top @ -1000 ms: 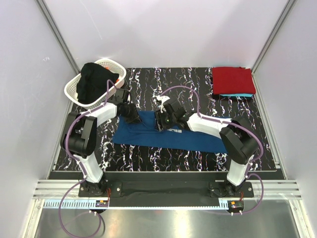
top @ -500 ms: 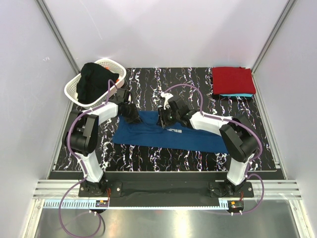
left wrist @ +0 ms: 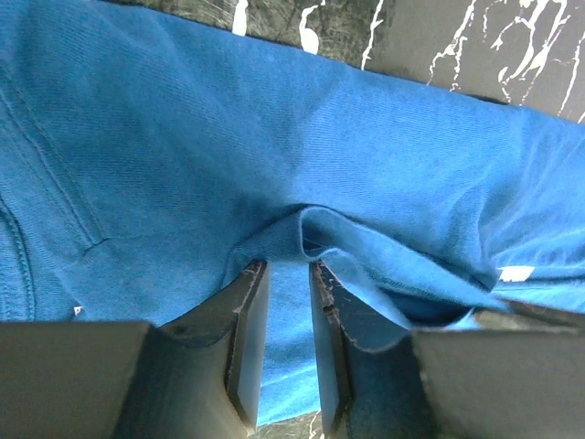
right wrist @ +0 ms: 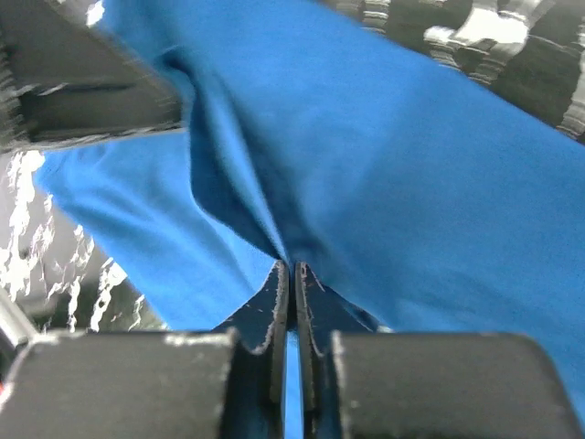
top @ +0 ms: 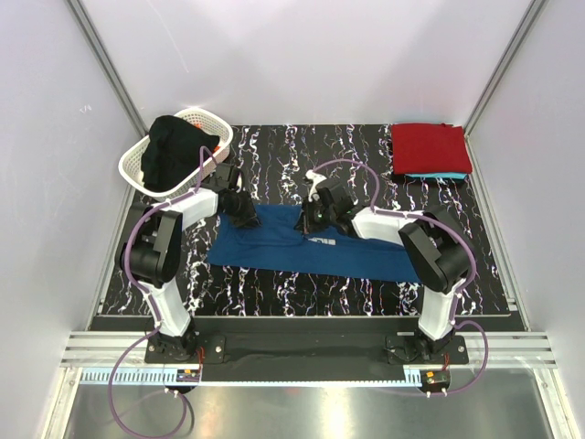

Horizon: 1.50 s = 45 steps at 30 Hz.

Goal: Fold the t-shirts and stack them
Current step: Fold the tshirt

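The navy blue t-shirt [top: 302, 251] lies as a long strip across the middle of the table, its white print [top: 320, 240] near the middle of the strip. My left gripper [top: 245, 215] is over the left part of the shirt. In the left wrist view its jaws [left wrist: 288, 265] stand narrowly apart, with a puckered ridge of blue cloth [left wrist: 311, 229] caught at the tips. My right gripper [top: 308, 219] is over the middle of the shirt. In its wrist view it [right wrist: 291, 267] is shut on a raised fold of the blue cloth [right wrist: 384, 165]. A folded red t-shirt [top: 430, 146] lies on a turquoise one [top: 437, 175] at the far right.
A white lattice basket [top: 135, 166] holding dark cloth [top: 174, 146] stands at the far left, just behind my left arm. The black marbled table [top: 274, 293] is walled by white panels on three sides.
My right gripper has slid to the right along the shirt and closed on a fold of it. The left gripper has barely moved.
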Tool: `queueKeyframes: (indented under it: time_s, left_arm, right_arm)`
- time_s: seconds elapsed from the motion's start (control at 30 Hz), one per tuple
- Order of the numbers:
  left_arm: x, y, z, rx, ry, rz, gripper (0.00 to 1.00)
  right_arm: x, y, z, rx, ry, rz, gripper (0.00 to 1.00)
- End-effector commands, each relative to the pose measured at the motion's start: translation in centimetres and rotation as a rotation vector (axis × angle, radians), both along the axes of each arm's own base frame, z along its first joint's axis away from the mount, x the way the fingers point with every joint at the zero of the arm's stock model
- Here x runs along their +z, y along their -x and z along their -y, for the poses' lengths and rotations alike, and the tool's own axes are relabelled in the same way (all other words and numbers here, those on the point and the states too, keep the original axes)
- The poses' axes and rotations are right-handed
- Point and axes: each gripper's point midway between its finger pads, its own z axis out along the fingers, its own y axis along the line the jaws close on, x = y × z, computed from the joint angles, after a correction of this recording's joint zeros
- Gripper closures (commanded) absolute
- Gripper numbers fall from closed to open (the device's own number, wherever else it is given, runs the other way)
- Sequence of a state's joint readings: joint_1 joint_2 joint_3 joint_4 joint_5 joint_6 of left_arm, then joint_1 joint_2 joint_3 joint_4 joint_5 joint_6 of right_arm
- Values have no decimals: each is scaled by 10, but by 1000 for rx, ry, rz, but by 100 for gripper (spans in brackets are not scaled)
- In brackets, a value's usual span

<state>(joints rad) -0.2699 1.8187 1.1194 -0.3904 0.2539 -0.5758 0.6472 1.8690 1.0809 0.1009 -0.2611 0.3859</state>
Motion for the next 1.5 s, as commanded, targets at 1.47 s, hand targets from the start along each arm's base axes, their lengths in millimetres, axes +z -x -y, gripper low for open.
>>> queueKeyframes:
  time_s: [1.47]
  left_arm:
    - [-3,38,-14,-1,-74,16,66]
  right_arm:
    - [53,3,-8,-156,-287,-246,95]
